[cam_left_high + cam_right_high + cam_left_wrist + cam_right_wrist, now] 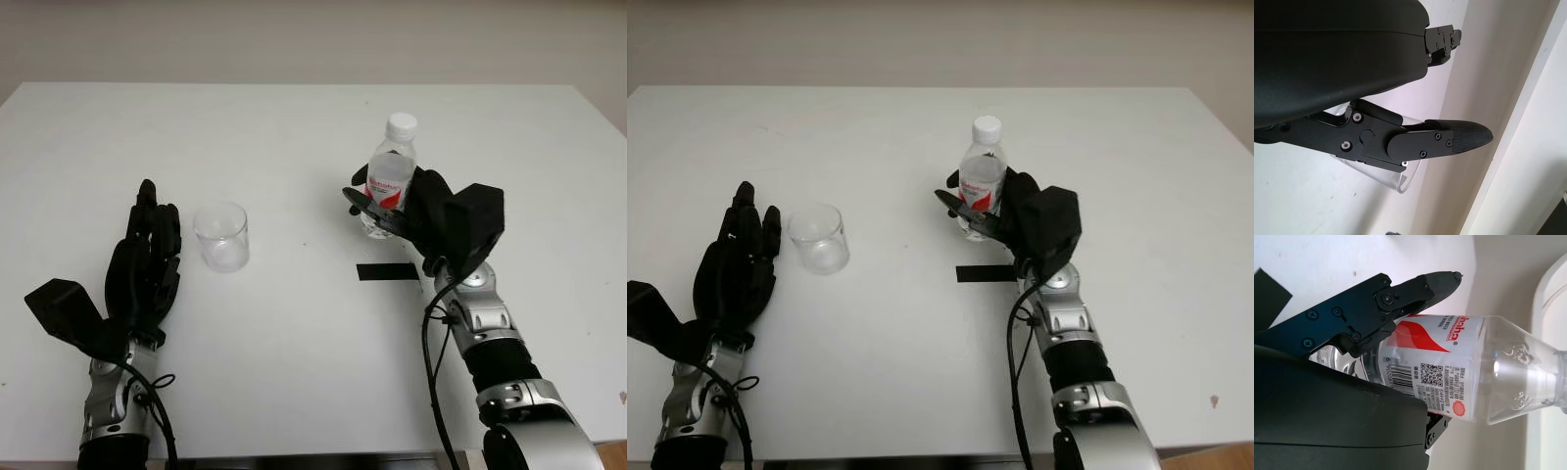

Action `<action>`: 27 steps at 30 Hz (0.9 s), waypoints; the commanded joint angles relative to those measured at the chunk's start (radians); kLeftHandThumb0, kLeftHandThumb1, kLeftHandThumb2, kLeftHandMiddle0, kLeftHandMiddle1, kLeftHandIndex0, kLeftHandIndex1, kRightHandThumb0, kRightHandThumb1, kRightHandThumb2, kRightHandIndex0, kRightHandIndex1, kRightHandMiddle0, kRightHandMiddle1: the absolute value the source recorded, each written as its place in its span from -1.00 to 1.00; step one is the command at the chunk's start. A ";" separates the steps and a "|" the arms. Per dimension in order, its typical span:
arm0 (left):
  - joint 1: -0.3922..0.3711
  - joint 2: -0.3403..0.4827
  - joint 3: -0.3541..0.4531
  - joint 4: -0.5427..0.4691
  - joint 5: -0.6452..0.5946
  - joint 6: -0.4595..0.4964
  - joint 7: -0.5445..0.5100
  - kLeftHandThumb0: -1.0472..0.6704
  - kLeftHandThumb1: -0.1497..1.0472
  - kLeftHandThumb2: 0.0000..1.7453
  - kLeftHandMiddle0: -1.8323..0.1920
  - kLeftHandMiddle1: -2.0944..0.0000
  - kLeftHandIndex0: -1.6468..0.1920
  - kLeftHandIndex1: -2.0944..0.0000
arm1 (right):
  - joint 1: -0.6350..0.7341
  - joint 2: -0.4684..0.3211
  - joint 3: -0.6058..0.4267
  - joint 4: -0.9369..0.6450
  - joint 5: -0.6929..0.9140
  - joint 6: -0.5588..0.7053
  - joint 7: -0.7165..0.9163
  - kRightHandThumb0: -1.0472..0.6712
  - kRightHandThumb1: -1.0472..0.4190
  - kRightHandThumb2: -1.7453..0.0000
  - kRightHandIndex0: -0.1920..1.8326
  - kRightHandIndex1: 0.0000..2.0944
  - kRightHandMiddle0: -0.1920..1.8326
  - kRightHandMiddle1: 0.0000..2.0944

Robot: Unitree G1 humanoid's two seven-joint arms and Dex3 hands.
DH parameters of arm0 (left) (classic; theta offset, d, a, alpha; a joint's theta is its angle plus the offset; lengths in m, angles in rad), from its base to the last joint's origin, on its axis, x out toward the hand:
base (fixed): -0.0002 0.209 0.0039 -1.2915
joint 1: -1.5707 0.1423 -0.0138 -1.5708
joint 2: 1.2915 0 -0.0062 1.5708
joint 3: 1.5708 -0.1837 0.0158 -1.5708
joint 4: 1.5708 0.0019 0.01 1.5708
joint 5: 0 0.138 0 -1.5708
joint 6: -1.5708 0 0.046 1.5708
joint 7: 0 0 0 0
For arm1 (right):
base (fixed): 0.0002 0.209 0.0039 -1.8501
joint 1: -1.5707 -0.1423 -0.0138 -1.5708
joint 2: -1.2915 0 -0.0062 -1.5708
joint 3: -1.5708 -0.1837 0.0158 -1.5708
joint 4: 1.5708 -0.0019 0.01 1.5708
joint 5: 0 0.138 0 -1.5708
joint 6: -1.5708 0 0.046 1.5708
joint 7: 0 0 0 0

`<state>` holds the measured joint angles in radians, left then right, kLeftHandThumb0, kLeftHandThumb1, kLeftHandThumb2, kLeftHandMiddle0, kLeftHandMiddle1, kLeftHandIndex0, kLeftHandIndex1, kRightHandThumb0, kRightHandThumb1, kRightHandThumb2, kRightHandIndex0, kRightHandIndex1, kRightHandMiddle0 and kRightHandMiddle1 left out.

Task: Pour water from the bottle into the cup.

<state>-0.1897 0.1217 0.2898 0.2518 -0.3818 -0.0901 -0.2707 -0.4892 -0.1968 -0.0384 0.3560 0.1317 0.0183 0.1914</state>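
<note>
White surface point(294, 343), plain and matte, w/ a pale wall point(294, 39) running behind its far edge. One short strip of black tape point(386, 271) stuck flat near the middle-right.

Count: 1 bottle, 1 cup, 1 tape strip, 2 hands.

Bottle point(392, 176): clear plastic, white cap on, red-and-white label, held upright at right of centre, just beyond the tape. Its base shows below the hand and looks lifted clear of the surface. Cup point(221, 236): clear, no liquid visible in it, upright on the surface at left of centre, well apart from the bottle.

Right hand point(416, 208): forearm comes up from the bottom right, hand wrapped round the lower half of the bottle, clamped on it. Right wrist view shows a finger point(1400, 296) lying across the label and the palm shell against the opposite side of the bottle.

Left hand point(145, 259): just beside the cup on its left, not touching it in the head views, fingers pointing away from the robot, open, holding nothing. Left wrist view has a finger point(1449, 142) crossing in front of the cup's rim point(1405, 178).
</note>
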 commanded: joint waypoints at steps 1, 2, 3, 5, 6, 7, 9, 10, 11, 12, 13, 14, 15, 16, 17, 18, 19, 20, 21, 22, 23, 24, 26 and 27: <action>0.031 0.002 -0.004 0.006 0.006 0.004 -0.008 -0.62 1.00 -0.47 0.98 0.96 0.96 0.96 | 0.032 -0.014 -0.017 -0.099 0.023 0.048 0.014 -0.21 -1.00 0.65 0.49 1.00 0.10 1.00; 0.033 0.003 -0.003 0.004 0.004 0.005 -0.011 -0.62 1.00 -0.46 0.98 0.96 0.96 0.96 | 0.046 -0.015 -0.023 -0.135 0.033 0.075 0.021 -0.21 -1.00 0.64 0.49 1.00 0.09 1.00; 0.034 0.003 -0.002 0.002 0.003 0.006 -0.012 -0.62 1.00 -0.46 0.98 0.96 0.96 0.96 | 0.054 -0.015 -0.029 -0.162 0.043 0.093 0.029 -0.21 -1.00 0.63 0.50 1.00 0.08 1.00; 0.038 0.004 -0.001 -0.004 0.003 0.008 -0.013 -0.63 1.00 -0.46 0.98 0.95 0.96 0.96 | 0.065 -0.014 -0.037 -0.203 0.057 0.129 0.039 -0.21 -1.00 0.63 0.56 1.00 0.10 1.00; 0.039 0.005 -0.003 -0.006 0.007 0.008 -0.010 -0.63 1.00 -0.46 0.98 0.95 0.96 0.96 | 0.067 -0.014 -0.039 -0.217 0.059 0.145 0.041 -0.21 -1.00 0.63 0.58 1.00 0.12 1.00; 0.040 0.007 -0.004 -0.007 0.010 0.008 -0.010 -0.63 1.00 -0.45 0.98 0.95 0.96 0.96 | 0.068 -0.014 -0.041 -0.229 0.061 0.161 0.042 -0.22 -1.00 0.62 0.61 1.00 0.13 1.00; 0.042 0.008 -0.005 -0.013 0.010 0.013 -0.009 -0.63 1.00 -0.45 0.98 0.95 0.97 0.95 | 0.068 -0.013 -0.044 -0.239 0.061 0.175 0.044 -0.22 -1.00 0.61 0.65 1.00 0.16 1.00; 0.043 0.007 -0.004 -0.015 0.005 0.017 -0.012 -0.63 1.00 -0.45 0.98 0.95 0.97 0.95 | 0.067 -0.011 -0.046 -0.240 0.060 0.178 0.044 -0.22 -1.00 0.61 0.67 1.00 0.18 1.00; 0.044 0.006 -0.003 -0.018 0.002 0.020 -0.013 -0.63 1.00 -0.45 0.98 0.95 0.97 0.95 | 0.068 -0.010 -0.047 -0.241 0.058 0.180 0.043 -0.22 -1.00 0.61 0.68 1.00 0.19 1.00; 0.045 0.005 -0.002 -0.020 0.002 0.021 -0.012 -0.63 1.00 -0.45 0.98 0.95 0.97 0.95 | 0.068 -0.010 -0.047 -0.242 0.057 0.180 0.044 -0.23 -1.00 0.60 0.69 1.00 0.21 1.00; 0.047 0.006 -0.001 -0.024 0.002 0.022 -0.012 -0.63 1.00 -0.46 0.98 0.95 0.97 0.95 | 0.068 -0.010 -0.045 -0.243 0.052 0.180 0.042 -0.23 -1.00 0.60 0.70 1.00 0.23 1.00; 0.048 0.006 0.000 -0.027 0.000 0.023 -0.012 -0.63 1.00 -0.46 0.98 0.95 0.97 0.95 | 0.068 -0.010 -0.043 -0.243 0.046 0.183 0.036 -0.23 -1.00 0.60 0.70 1.00 0.24 1.00; 0.048 0.008 0.001 -0.027 -0.002 0.025 -0.015 -0.63 1.00 -0.46 0.99 0.95 0.97 0.96 | 0.066 -0.008 -0.041 -0.238 0.036 0.184 0.026 -0.22 -1.00 0.60 0.71 1.00 0.25 1.00; 0.049 0.010 0.002 -0.028 -0.003 0.027 -0.016 -0.63 1.00 -0.46 0.99 0.96 0.98 0.96 | 0.062 -0.004 -0.039 -0.224 0.026 0.182 0.015 -0.21 -1.00 0.61 0.71 1.00 0.26 1.00; 0.050 0.011 0.004 -0.029 -0.004 0.028 -0.017 -0.63 1.00 -0.46 1.00 0.96 0.98 0.96 | 0.056 0.001 -0.040 -0.203 0.017 0.181 0.000 -0.21 -1.00 0.61 0.71 1.00 0.27 1.00; 0.051 0.011 0.004 -0.030 -0.001 0.027 -0.016 -0.63 1.00 -0.46 1.00 0.96 0.98 0.96 | 0.048 0.006 -0.042 -0.169 0.006 0.177 -0.015 -0.20 -1.00 0.61 0.72 1.00 0.28 1.00; 0.053 0.011 0.004 -0.033 0.000 0.028 -0.014 -0.63 1.00 -0.47 1.00 0.96 0.98 0.96 | 0.041 0.010 -0.044 -0.134 0.000 0.166 -0.024 -0.20 -1.00 0.61 0.69 1.00 0.26 1.00; 0.055 0.011 0.004 -0.036 0.002 0.027 -0.013 -0.63 1.00 -0.47 1.00 0.96 0.98 0.95 | 0.035 0.012 -0.046 -0.104 -0.006 0.154 -0.031 -0.19 -1.00 0.61 0.68 1.00 0.26 1.00; 0.056 0.012 0.003 -0.037 0.002 0.026 -0.013 -0.63 1.00 -0.47 1.00 0.96 0.98 0.95 | 0.031 0.014 -0.046 -0.084 -0.009 0.144 -0.035 -0.19 -1.00 0.61 0.68 1.00 0.25 1.00; 0.057 0.012 0.003 -0.038 0.003 0.024 -0.013 -0.64 1.00 -0.47 1.00 0.96 0.99 0.95 | 0.029 0.014 -0.046 -0.068 -0.012 0.135 -0.036 -0.18 -1.00 0.62 0.67 1.00 0.25 1.00; 0.057 0.014 0.003 -0.036 0.004 0.023 -0.014 -0.63 1.00 -0.47 1.00 0.96 0.99 0.95 | 0.027 0.015 -0.047 -0.055 -0.014 0.134 -0.039 -0.18 -1.00 0.62 0.67 1.00 0.25 1.00; 0.058 0.015 0.004 -0.038 0.003 0.023 -0.014 -0.64 1.00 -0.47 1.00 0.96 0.99 0.95 | 0.030 0.014 -0.046 -0.051 -0.016 0.143 -0.040 -0.18 -1.00 0.62 0.67 1.00 0.25 1.00; 0.061 0.016 0.004 -0.042 0.003 0.026 -0.012 -0.64 1.00 -0.47 0.99 0.96 0.98 0.95 | 0.036 0.013 -0.044 -0.050 -0.019 0.158 -0.043 -0.19 -1.00 0.63 0.66 1.00 0.25 1.00; 0.062 0.017 0.004 -0.045 0.003 0.026 -0.011 -0.64 1.00 -0.47 0.99 0.95 0.98 0.95 | 0.041 0.014 -0.043 -0.052 -0.020 0.159 -0.043 -0.19 -1.00 0.64 0.66 1.00 0.25 1.00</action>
<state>-0.1502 0.1360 0.2910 0.2095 -0.3825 -0.0685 -0.2842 -0.4346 -0.1881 -0.0775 0.3126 0.1126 0.1765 0.1499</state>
